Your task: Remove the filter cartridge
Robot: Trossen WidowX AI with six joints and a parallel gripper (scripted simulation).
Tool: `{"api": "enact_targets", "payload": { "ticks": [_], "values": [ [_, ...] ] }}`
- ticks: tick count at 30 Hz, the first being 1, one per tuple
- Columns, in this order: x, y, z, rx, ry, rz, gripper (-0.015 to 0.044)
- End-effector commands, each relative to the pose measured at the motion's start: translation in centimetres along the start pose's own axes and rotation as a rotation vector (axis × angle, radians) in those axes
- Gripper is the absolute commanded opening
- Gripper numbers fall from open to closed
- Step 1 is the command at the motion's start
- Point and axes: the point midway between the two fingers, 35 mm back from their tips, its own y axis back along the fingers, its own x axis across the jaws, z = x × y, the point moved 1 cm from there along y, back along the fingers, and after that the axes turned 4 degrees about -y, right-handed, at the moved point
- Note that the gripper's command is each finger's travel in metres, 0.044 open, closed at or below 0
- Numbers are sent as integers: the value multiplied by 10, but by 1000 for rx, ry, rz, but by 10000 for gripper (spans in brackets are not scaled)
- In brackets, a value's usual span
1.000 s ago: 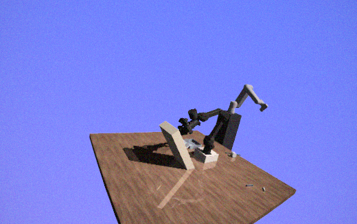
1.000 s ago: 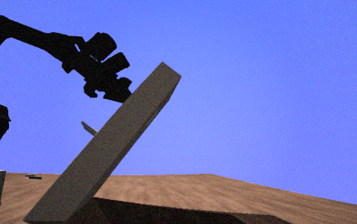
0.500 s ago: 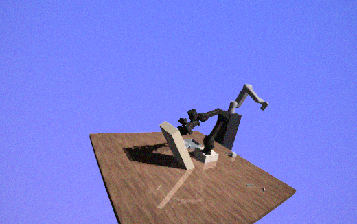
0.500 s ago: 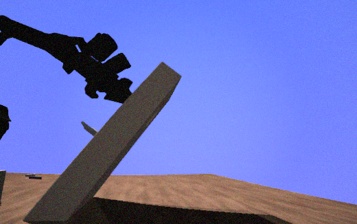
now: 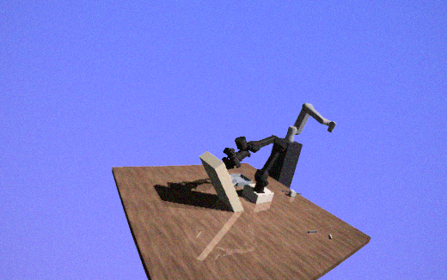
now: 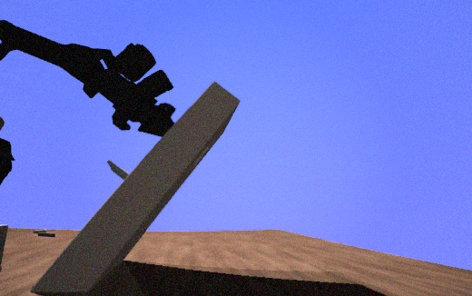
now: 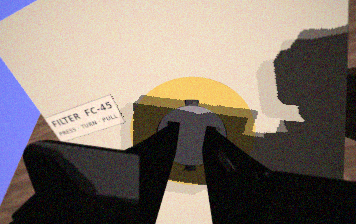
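Observation:
The grey round filter cartridge (image 7: 192, 146) sits in a yellow ring on the sloping service panel (image 5: 223, 185) (image 6: 150, 182) (image 7: 100, 55). Dark notches show above and below it. My gripper (image 7: 191, 129) (image 5: 228, 164) is in front of the panel, with both fingertips at the cartridge face, where its two slots are hidden under them. The fingers are narrowed on the strip of cartridge between them; how deep the tips sit cannot be seen. In the exterior view the fingertips are behind the panel. The blue-grey tray (image 5: 241, 179) (image 6: 118, 170) is low beside the panel, partly hidden by it.
My arm stands on a white base block (image 5: 263, 197) near the tray. A grey arm (image 5: 315, 115) on a dark pedestal (image 5: 291, 160) stands behind. A label (image 7: 86, 118) is on the panel left of the ring. Small items (image 5: 312, 232) lie on the wooden table (image 5: 172, 240).

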Motion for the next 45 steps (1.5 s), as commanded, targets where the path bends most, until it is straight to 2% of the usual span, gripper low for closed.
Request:
{"api": "enact_targets", "payload": {
  "ticks": [1, 5, 13, 45],
  "values": [
    [1, 0, 0, 0, 1, 3, 48],
    [1, 0, 0, 0, 1, 3, 0],
    [1, -3, 0, -2, 171, 4, 0],
    [1, -4, 0, -4, 1272, 2, 0]
  ]
}}
